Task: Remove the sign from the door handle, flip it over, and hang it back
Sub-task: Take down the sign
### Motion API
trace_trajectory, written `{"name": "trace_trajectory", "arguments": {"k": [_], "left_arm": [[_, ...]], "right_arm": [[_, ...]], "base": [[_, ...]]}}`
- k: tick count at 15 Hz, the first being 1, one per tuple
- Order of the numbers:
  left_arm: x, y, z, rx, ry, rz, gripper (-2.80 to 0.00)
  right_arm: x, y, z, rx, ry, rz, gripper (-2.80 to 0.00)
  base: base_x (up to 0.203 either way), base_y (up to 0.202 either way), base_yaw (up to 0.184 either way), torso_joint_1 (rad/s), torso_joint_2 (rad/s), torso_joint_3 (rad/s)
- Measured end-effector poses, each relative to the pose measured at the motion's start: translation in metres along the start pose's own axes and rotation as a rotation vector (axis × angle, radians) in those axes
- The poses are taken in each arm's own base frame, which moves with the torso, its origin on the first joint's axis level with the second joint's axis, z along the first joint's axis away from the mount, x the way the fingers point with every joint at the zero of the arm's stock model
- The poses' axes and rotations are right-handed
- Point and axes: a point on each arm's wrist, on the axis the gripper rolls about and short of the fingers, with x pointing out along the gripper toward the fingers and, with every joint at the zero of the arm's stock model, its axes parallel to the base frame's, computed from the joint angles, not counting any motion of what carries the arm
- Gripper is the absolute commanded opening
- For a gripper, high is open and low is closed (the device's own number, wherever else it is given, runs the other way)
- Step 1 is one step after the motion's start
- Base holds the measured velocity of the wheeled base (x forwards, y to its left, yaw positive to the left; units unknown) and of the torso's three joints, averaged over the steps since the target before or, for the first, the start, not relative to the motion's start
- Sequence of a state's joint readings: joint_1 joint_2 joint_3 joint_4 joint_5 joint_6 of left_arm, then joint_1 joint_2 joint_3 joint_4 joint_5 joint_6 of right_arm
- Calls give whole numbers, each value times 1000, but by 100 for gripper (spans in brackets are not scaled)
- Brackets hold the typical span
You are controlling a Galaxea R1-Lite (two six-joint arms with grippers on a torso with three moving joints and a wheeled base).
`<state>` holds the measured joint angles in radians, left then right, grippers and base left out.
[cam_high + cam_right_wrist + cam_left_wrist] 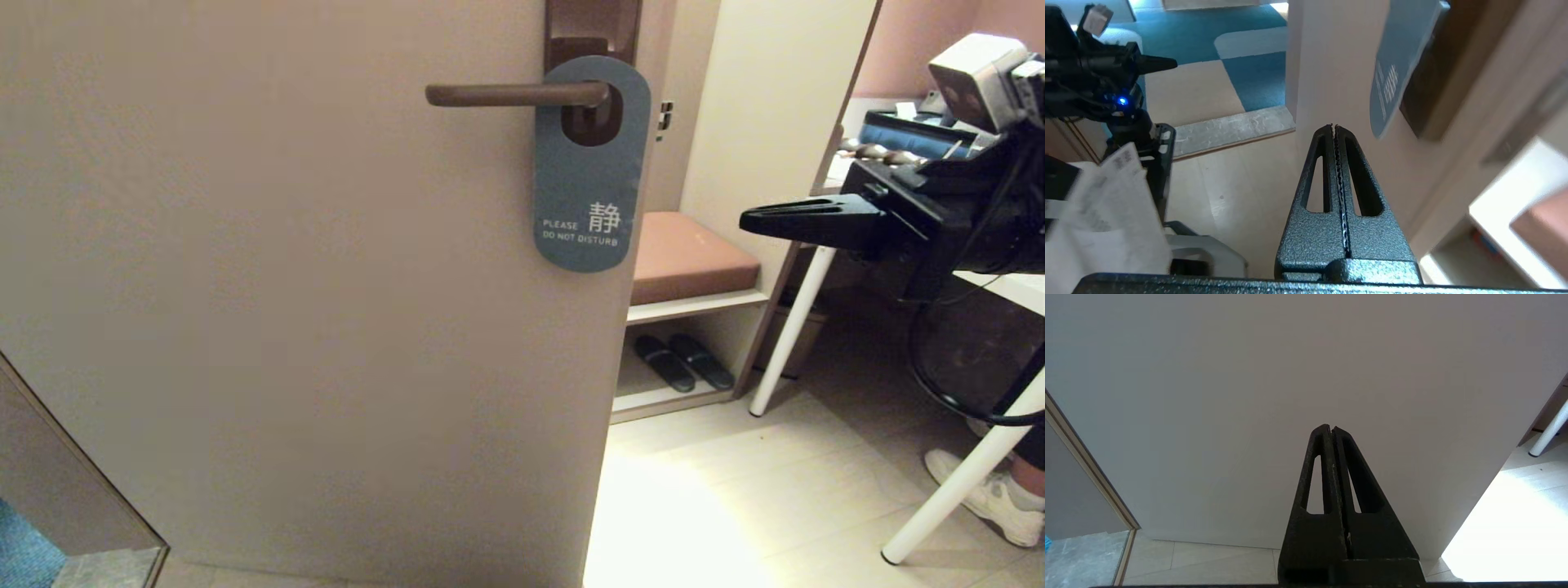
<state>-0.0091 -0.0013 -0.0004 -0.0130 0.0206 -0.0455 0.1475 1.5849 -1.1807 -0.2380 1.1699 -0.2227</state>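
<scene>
Slate-blue rounded card sign point(589, 175): hangs vertically on dark brown lever door handle point(514, 95), to the left of the nearer, closed, empty right gripper point(747, 220).

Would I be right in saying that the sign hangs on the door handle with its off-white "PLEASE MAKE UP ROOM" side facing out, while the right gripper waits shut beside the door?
Not quite: the head view shows the sign with its slate-blue "PLEASE DO NOT DISTURB" side facing out. It does hang on the door handle, and the right gripper does wait shut beside the door.
</scene>
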Motion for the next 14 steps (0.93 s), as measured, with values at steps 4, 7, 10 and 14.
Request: {"name": "trace_trajectory", "arguments": {"k": [4,7,10,14], "left_arm": [[0,0,0,0,0,0,-280],[0,0,0,0,0,0,-280],[0,0,0,0,0,-1,-280],[0,0,0,0,0,-1,-280]], "right_arm": [[20,-18,-12,-20,-32,0,-280],[26,-27,-23,14,-20,-2,-280],[29,-31,-29,41,-13,0,0],[30,-32,-26,65,-17,2,0]], "base": [[0,0,0,0,0,0],[0,0,0,0,0,0],[0,0,0,0,0,0],[0,0,0,0,0,0]]}}
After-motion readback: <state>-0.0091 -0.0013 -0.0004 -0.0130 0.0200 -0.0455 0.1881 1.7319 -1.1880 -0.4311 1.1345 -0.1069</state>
